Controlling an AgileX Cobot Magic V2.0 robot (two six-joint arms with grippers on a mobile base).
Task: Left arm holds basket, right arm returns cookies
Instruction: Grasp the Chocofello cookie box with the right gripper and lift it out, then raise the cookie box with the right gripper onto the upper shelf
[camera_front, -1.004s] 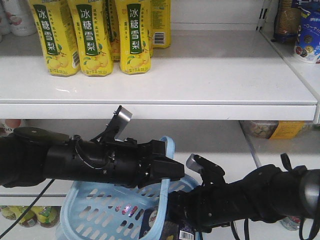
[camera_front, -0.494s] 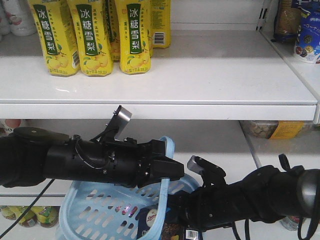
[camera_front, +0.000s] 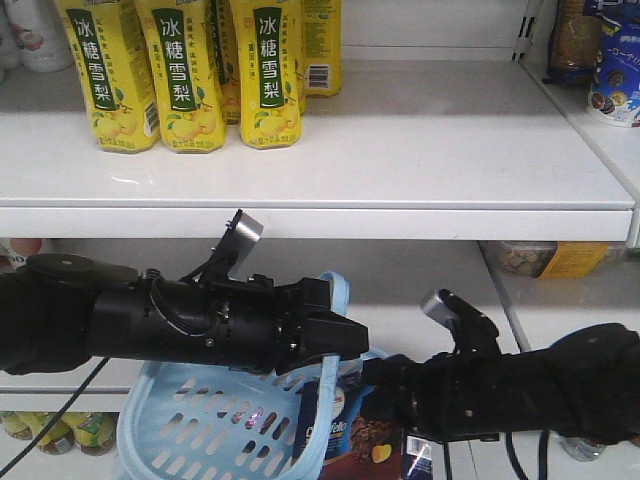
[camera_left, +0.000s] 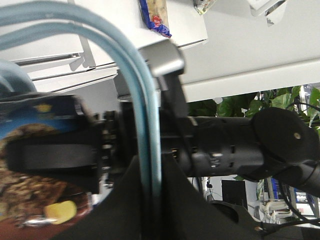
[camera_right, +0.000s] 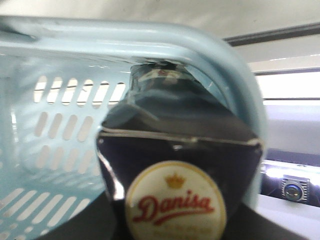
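Right arm (camera_front: 520, 390) shifted rightward — cookies (camera_front: 347, 432) lifted higher.

open shelf (camera_front: 450, 140) beside yellow cartons (camera_front: 190, 80), basket handle (camera_left: 144, 100) across cookies (camera_front: 355, 435)

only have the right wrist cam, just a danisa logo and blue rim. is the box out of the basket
Observer: No. The front view shows the box upright at the right end of the basket, behind the handle loop, with its bottom cut off by the frame.
Operator: left got the handle
Observer: Yes, the left gripper is shut on the handle; the left wrist view shows the loop running through it.
Operator: space on the shelf above
Observer: Yes. Yellow cartons stand at the left of the shelf; its middle and right look bare.
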